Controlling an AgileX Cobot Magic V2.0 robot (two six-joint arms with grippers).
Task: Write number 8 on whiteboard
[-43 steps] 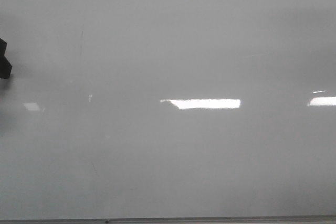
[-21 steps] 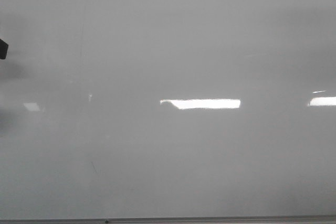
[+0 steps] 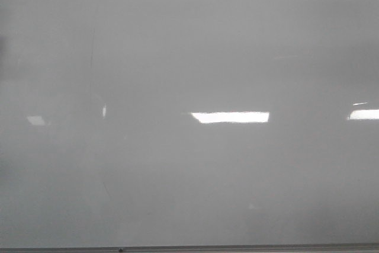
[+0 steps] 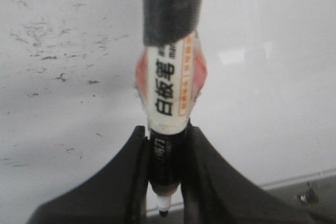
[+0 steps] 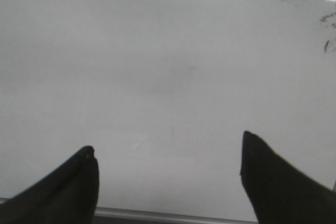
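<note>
Glossy grey-white board is filling the front view: the whiteboard [image 3: 189, 164] is showing bright rectangular reflections at centre and right, a thin grey frame along the bottom edge, and no drawn 8 that I can find; only faint vertical scratches at left.

In the left wrist view the left tool [image 4: 165, 174] is gripping a marker [image 4: 170, 93] tight between its 2 black fingers, tip at the bottom of the frame, dark cap end at the top. The marker is looking light, stiff and smooth-barrelled, so it could slip or twist under pressing force; holding it low on the barrel near the tip, as here, seems best.

In the right wrist view the right tool [image 5: 168, 177] is standing wide apart, holding nothing, facing the whiteboard.
</note>
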